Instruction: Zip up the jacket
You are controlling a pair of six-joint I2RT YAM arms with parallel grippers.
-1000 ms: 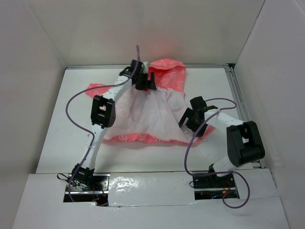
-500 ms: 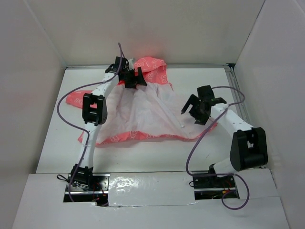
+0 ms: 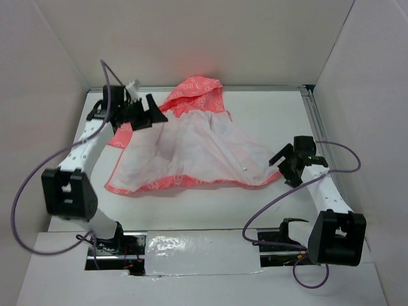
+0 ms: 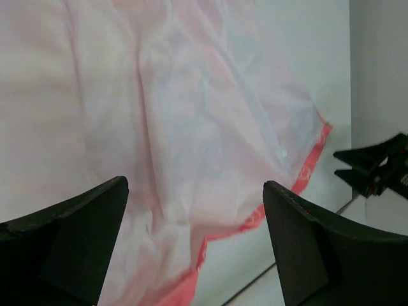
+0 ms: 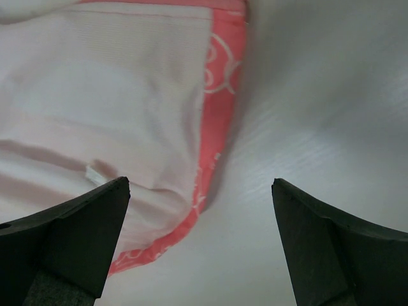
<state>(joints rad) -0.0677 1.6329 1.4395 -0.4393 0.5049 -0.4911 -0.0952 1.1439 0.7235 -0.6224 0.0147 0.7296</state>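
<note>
The jacket [image 3: 191,150] lies spread open on the white table, pale whitish-pink lining up, coral-pink hood [image 3: 199,92] at the back and coral hem along the front. My left gripper [image 3: 150,115] is open and empty above the jacket's left shoulder; its wrist view shows the lining [image 4: 159,115] and the coral edge [image 4: 306,172] below the fingers. My right gripper [image 3: 285,164] is open and empty just right of the jacket's right corner; its wrist view shows that coral-edged corner [image 5: 217,127] beside bare table.
White walls enclose the table [image 3: 268,115] on the left, back and right. A metal rail [image 3: 319,127] runs along the right edge. Purple cables [image 3: 38,172] loop beside both arms. The arm bases stand at the near edge.
My left gripper has swung left off the collar and the jacket now lies spread flat, shifted left. My right gripper has pulled back to the right and up, off the jacket.
</note>
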